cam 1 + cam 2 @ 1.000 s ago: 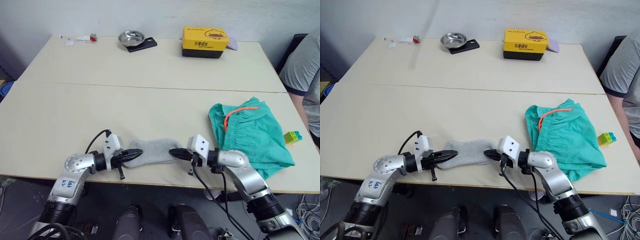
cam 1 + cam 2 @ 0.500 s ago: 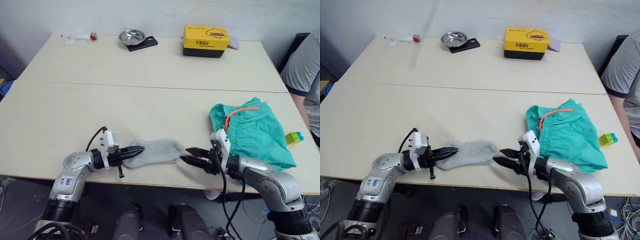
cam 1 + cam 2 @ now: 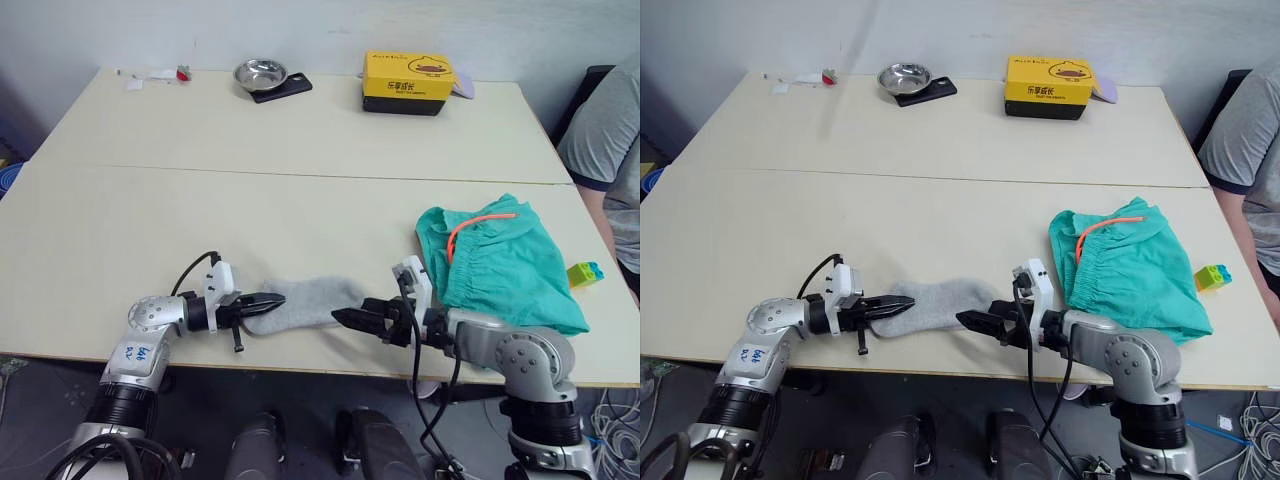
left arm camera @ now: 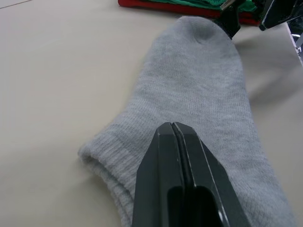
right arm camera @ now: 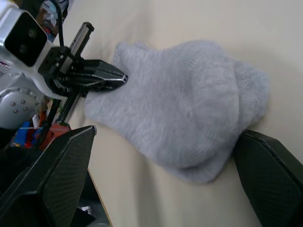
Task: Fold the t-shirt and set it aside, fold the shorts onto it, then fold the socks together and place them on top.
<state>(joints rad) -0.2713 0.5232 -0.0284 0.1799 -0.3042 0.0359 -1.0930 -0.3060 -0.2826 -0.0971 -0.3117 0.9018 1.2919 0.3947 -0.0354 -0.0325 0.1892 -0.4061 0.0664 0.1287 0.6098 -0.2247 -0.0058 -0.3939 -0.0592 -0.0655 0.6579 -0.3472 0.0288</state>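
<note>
The grey socks lie flat near the table's front edge. My left gripper is shut on their cuff end, and its black fingers lie over the knit. My right gripper is open at the toe end, with one finger on each side of the bunched toe and not pinching it. The teal-green shorts, with their orange drawstring, lie folded just beyond the right arm. In the left wrist view a red strip of the t-shirt shows under the shorts.
A yellow box and a steel bowl on a black pad stand at the table's far edge. Small toy blocks lie right of the shorts. A person in a grey shirt sits at the right side.
My right gripper opened and let go of the socks' toe end, drew back to the right, then came in again around the toe. The left gripper stayed shut at the cuff.
</note>
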